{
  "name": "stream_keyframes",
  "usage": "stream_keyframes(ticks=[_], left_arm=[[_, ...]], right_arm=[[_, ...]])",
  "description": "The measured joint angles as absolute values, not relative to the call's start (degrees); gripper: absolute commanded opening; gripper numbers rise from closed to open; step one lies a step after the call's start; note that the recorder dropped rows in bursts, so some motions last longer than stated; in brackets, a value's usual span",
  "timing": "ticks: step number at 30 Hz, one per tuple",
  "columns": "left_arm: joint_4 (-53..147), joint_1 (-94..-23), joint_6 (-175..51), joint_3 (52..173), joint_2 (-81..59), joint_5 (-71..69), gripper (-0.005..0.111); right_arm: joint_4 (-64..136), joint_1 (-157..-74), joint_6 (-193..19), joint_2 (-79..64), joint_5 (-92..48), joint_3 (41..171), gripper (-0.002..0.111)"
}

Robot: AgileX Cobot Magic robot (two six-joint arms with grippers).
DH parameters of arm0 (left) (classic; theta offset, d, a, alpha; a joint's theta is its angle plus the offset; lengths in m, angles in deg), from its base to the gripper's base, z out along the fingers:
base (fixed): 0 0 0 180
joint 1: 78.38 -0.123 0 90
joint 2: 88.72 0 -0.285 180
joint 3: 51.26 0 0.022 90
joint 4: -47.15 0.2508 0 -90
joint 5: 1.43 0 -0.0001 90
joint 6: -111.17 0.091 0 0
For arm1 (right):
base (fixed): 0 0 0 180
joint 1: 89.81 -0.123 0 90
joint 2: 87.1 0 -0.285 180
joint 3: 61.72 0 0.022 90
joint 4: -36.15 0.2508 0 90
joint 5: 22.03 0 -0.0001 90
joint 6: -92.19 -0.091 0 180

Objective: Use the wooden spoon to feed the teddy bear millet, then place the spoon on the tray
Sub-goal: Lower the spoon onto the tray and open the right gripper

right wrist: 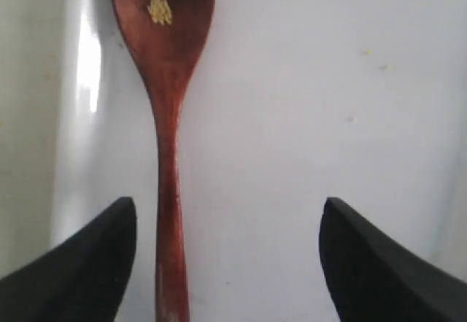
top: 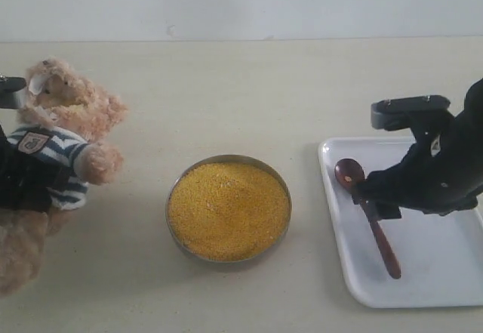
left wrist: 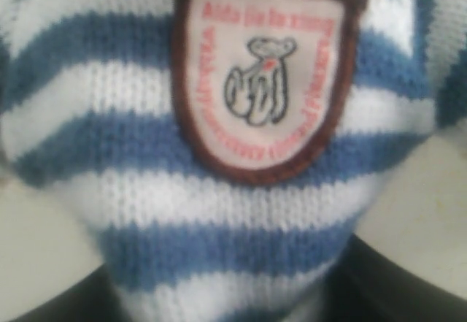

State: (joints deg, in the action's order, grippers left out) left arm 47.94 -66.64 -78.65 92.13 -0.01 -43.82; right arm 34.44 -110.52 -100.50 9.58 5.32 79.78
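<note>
The teddy bear stands at the far left in its navy-and-white striped shirt, with the chest badge filling the left wrist view. My left gripper is shut on the bear's torso. Yellow millet fills the metal bowl in the middle. On the white tray at the right, the wooden spoon lies flat, a few grains in its bowl. My right gripper hangs open over the handle. The handle lies nearer one finger and touches neither.
The beige tabletop runs back to a pale wall. The tray sits against the right edge of the exterior view, and the right arm hangs over it.
</note>
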Motion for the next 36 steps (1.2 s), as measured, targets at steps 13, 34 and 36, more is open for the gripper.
stream_keyframes(ticks=[13,34,36], left_arm=[[45.7,-66.6,-81.7,92.1,7.9,-41.4,0.006],[45.0,-66.6,-81.8,92.5,5.7,-41.4,0.076],[45.0,-66.6,-81.8,92.5,4.2,-41.4,0.076]], right_arm=[[34.4,-110.5,-99.4,-6.7,10.4,79.8,0.066],[34.4,-110.5,-98.4,-7.6,11.2,79.8,0.066],[34.4,-110.5,-98.4,-7.6,11.2,79.8,0.066]])
